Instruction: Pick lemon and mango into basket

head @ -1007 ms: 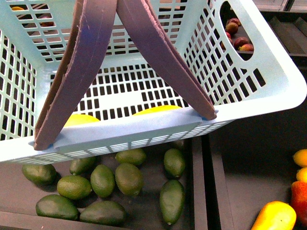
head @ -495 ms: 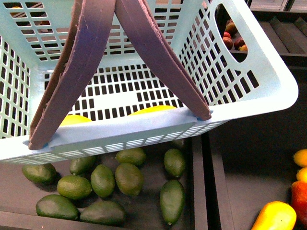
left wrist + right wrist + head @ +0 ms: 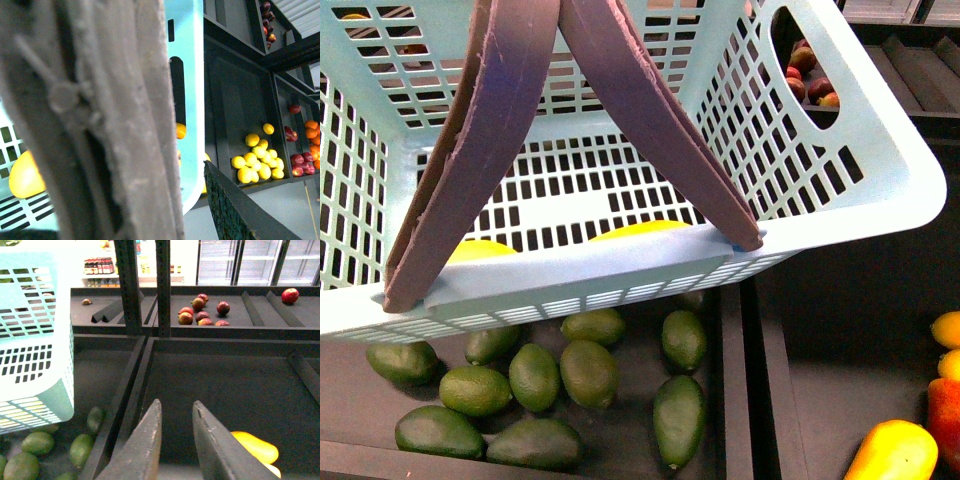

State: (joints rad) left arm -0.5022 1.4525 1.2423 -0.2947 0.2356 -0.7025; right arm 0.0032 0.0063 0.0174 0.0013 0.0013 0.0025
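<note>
The right gripper (image 3: 176, 440), jaws slightly parted and empty, hovers over the yellow mango (image 3: 255, 446) in its bin, right of the hanging basket (image 3: 840, 190) with yellow fruit (image 3: 638, 229) inside; a narrow opening could nudge the mango aside.

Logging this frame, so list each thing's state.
Basket: lifted above the produce bins, tilted, two yellow fruits inside.
Handles: swung up, meeting overhead.
Left gripper: not visible; a handle fills much of its view.
Right gripper: open, empty, over a bin.
Avocados: loose in their bin.
</note>
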